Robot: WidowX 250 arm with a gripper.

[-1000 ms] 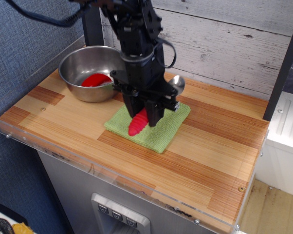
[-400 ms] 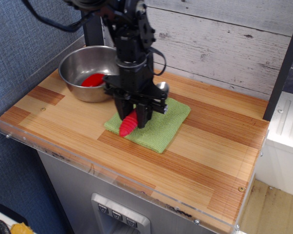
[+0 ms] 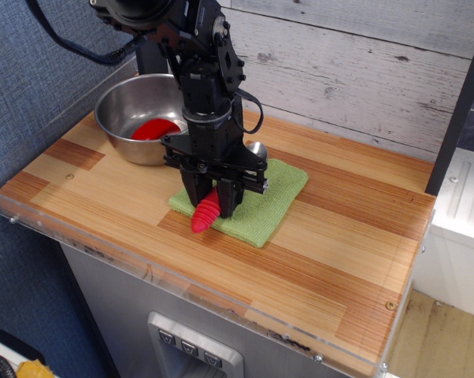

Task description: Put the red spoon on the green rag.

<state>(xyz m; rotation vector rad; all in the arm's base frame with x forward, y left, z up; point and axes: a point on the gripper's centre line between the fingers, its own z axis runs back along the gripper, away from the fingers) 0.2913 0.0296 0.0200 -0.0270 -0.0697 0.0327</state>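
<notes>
The gripper [image 3: 212,198] is clamped on the red spoon [image 3: 205,215], fingers pointing down over the near-left edge of the green rag [image 3: 264,206]. The ribbed red handle sticks out below the fingers, its tip over the rag's edge and the wooden worktop [image 3: 339,236]; the silver bowl end shows just behind the gripper. Behind and left of it stands a steel bowl [image 3: 119,118] holding a smooth red object [image 3: 152,130].

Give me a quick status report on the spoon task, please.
Tool shut on red spoon, low over green rag. Handle tip overhangs the rag's front-left edge. Steel bowl behind-left, out of the way.
</notes>
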